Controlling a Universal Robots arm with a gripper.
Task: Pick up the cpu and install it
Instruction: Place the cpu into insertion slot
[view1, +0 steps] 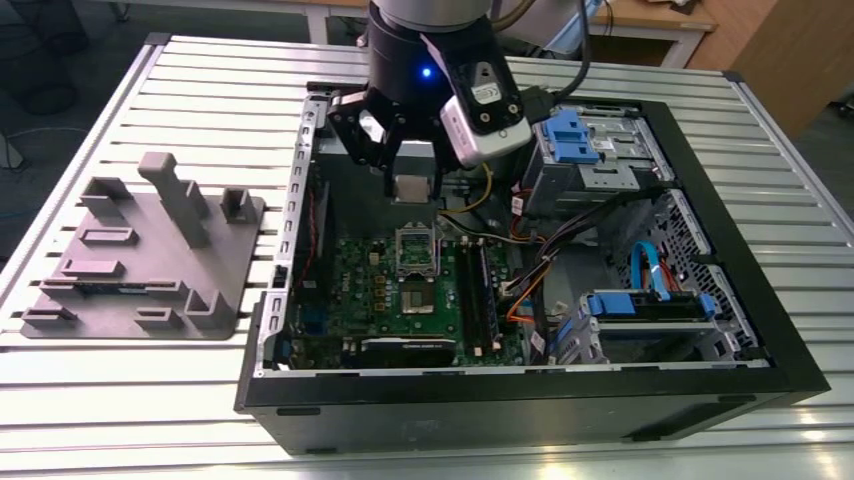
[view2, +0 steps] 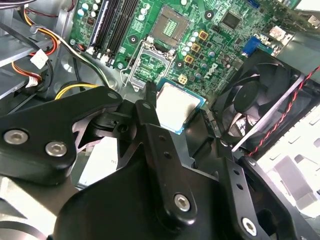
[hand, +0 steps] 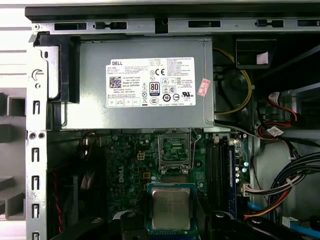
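Our pincer pinches the cpu over the open computer case.
We see the arm reach straight down from above, its black fingers pressed on opposite edges of the chip, which hangs above the motherboard, near the socket frame. The case rests on a slatted metal surface, with a grey fixture well apart toward the exterior view's left and wooden furniture behind. The cpu lies flat, metal top up toward the wrist; it is square, and in the first wrist view its edges run parallel to the socket frame's.
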